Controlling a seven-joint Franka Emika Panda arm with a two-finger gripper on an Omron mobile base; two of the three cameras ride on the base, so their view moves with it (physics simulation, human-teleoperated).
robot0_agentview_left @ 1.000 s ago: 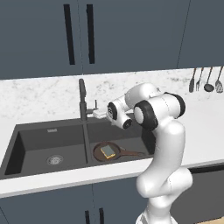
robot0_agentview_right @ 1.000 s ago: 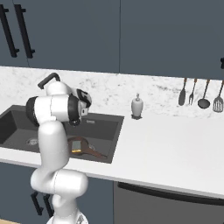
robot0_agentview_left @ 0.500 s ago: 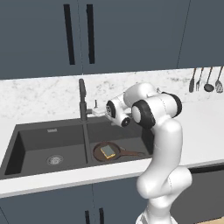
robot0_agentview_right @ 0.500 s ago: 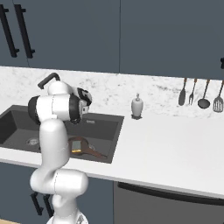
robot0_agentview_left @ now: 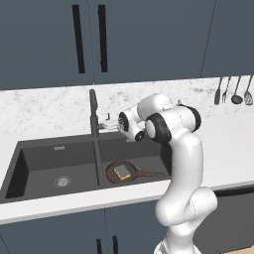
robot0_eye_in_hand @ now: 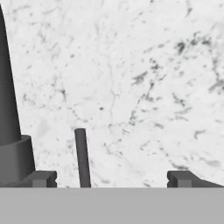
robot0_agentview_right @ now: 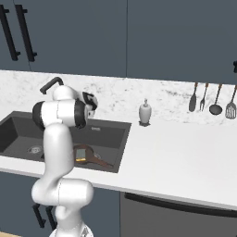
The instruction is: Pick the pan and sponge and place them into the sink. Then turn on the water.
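Marble, white with grey specks, covers the wall behind the plain white tabletop. The sink (robot0_agentview_left: 44, 158) is dark grey and boxy, with two basins and a round steel drain. In the right basin, low in the middle of the left base view, lies the round brown pan (robot0_agentview_left: 121, 171) with its thin dark handle. The small flat yellow sponge (robot0_agentview_left: 122, 171) rests inside it. The tall slim faucet (robot0_agentview_left: 93, 111) stands at the back. The white arm bends over the sink, and the tool (robot0_eye_in_hand: 109, 178) points at the faucet base with its two dark tips wide apart, holding nothing.
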